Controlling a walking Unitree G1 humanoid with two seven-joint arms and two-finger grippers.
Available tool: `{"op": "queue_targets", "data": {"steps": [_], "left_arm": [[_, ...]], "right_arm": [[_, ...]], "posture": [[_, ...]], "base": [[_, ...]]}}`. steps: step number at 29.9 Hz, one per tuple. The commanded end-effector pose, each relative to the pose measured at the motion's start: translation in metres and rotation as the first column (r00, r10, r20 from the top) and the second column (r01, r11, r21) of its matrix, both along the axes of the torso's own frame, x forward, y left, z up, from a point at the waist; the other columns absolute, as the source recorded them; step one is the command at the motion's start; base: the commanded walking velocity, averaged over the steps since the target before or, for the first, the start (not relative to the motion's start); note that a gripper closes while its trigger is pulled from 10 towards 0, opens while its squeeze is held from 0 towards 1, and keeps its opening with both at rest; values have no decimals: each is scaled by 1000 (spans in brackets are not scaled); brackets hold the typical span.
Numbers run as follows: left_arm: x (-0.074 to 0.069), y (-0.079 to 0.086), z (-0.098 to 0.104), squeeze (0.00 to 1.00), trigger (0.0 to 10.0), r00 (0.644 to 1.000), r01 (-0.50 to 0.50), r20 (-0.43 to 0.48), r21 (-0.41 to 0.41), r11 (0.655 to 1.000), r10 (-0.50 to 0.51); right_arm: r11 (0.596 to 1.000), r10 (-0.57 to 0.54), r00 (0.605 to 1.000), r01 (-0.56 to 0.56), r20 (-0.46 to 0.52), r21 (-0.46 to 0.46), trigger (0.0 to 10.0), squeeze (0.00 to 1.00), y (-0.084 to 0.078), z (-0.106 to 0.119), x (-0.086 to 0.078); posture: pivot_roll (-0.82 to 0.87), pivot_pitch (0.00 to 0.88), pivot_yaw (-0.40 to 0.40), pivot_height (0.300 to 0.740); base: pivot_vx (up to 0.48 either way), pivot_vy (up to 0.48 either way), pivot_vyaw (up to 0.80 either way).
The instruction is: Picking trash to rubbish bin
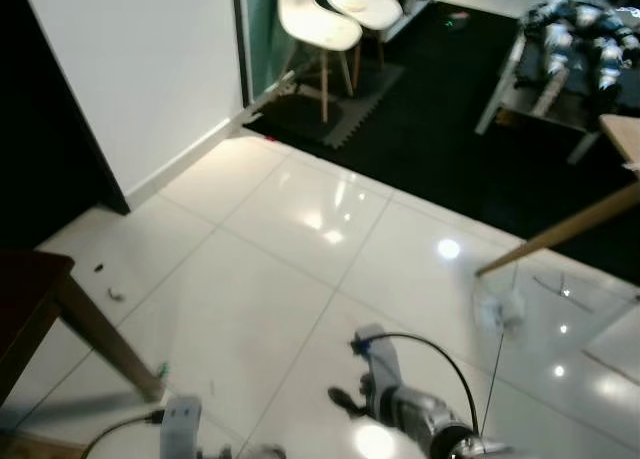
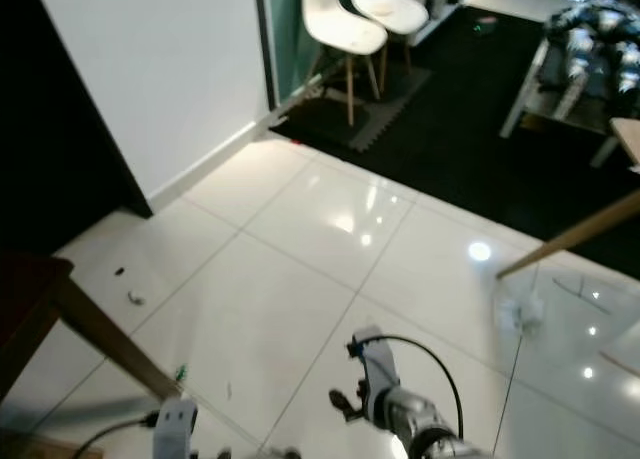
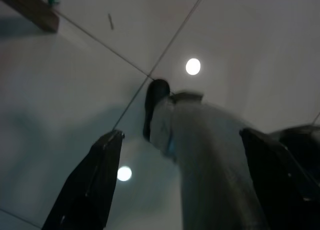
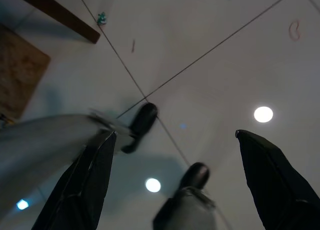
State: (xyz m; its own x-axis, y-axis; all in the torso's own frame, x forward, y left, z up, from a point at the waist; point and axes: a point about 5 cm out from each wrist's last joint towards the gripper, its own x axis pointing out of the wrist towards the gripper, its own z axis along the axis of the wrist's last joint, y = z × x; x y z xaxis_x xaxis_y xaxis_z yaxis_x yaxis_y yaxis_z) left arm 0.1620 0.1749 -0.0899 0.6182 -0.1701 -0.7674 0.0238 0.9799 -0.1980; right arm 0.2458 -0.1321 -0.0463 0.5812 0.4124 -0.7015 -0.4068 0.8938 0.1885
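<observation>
Down at the robot's sides, both grippers hang over the pale tiles with their jaws spread wide and nothing between them. The left gripper (image 3: 180,155) looks past its two black fingers at the robot's own leg and dark foot on a tile joint; the right gripper (image 4: 175,155) frames both feet the same way. Held low and slack like this, the arms seem parked for walking rather than set for a grasp, which fits a search for litter.

From the head, the right arm (image 1: 415,409) shows at the lower edge with a black cable looping over it, and the left arm (image 1: 180,424) is cut off by the frame.

The likeliest trash is a crumpled whitish scrap (image 1: 500,307) on the floor to the right, just beside the foot of a slanting wooden leg (image 1: 560,234); it is blurred, so what it is made of I cannot tell. Two small specks (image 1: 108,282) lie well apart from it to the left, near a dark wooden table leg (image 1: 105,339), and a tiny green bit (image 1: 163,371) sits at that leg's foot.

Further off, white chairs (image 1: 325,19) stand on a dark mat, beside a white wall (image 1: 140,69). No rubbish bin can be made out, so the carrying part of the job looks wholly undone.
</observation>
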Motion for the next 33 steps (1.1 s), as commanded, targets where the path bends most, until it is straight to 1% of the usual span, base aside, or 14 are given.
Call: {"op": "queue_targets", "data": {"steps": [1, 3, 6, 9, 12, 13, 15, 16, 18, 20, 24, 27, 30, 33], "left_arm": [[-15, -4, -7, 0, 10000, 998, 7, -61, -19, 1000, -8], [-15, -4, -7, 0, 10000, 998, 7, -61, -19, 1000, -8], [-19, -2, -8, 0, 10000, 998, -12, -68, -21, 1000, 11], [-26, 0, -11, 0, 10000, 996, -25, -89, -20, 999, 24], [-33, 1, -13, 0, 10000, 993, -23, -114, -8, 1000, 22], [-33, 1, -13, 0, 10000, 993, -23, -114, -8, 1000, 22], [-33, 3, -13, 0, 10000, 994, -22, -109, 0, 1000, 22], [-33, 3, -13, 0, 10000, 994, -22, -109, 0, 1000, 22], [-28, 7, -11, 0, 10000, 995, -37, -93, 9, 999, 38], [-27, 10, -10, 0, 10000, 995, -47, -89, 12, 999, 48], [-26, 27, -8, 0, 10000, 991, -102, -86, 53, 993, 106], [-26, 37, -6, 0, 10000, 988, -124, -81, 65, 990, 129], [-26, 40, -6, 0, 10000, 988, -129, -78, 70, 989, 134], [-15, 56, 2, 0, 10000, 981, -189, -26, 78, 979, 192]], "right_arm": [[1000, -13, 1000, 13, 0, 13, 10000, 0, 4, 0, 1], [1000, -13, 1000, 13, 0, 13, 10000, 0, 4, 0, 1], [999, -35, 999, 35, -16, -39, 10000, 0, -2, -3, -2], [996, -73, 996, 71, -43, -58, 10000, 0, -9, -8, -9], [984, -164, 983, 158, -82, -77, 10000, 0, -22, -16, -21], [984, -164, 983, 158, -82, -77, 10000, 0, -22, -16, -21], [974, -214, 970, 203, -112, -102, 10000, 0, -32, -23, -32], [974, -214, 970, 203, -112, -102, 10000, 0, -32, -23, -32], [968, -230, 963, 211, -138, -139, 10000, 0, -39, -28, -42], [966, -230, 962, 208, -146, -151, 10000, 0, -39, -30, -45], [970, -200, 965, 171, -167, -174, 10000, 0, -37, -34, -51], [973, -177, 970, 147, -168, -175, 10000, 0, -32, -34, -51], [975, -168, 972, 139, -167, -173, 10000, 0, -30, -34, -50], [980, -130, 978, 101, -165, -174, 10000, 0, -24, -33, -47]], "posture": [[167, 111, -63, 740], [167, 111, -63, 740], [169, 105, -70, 740], [166, 104, -71, 740], [174, 112, -66, 740], [174, 112, -66, 740], [196, 109, -62, 740], [196, 109, -62, 740], [204, 102, -64, 740], [206, 101, -65, 740], [228, 95, -73, 740], [237, 96, -78, 740], [243, 98, -81, 740], [277, 105, -91, 740]], "base": [[0, 0, 775], [0, 0, 775], [0, 0, 769], [0, 0, 775], [0, 0, 773], [0, 0, 769], [0, 0, 769], [0, 0, 769], [0, 0, 772], [0, 0, 769], [0, 0, 773], [0, 0, 773], [0, 0, 775], [0, 0, 775]]}}
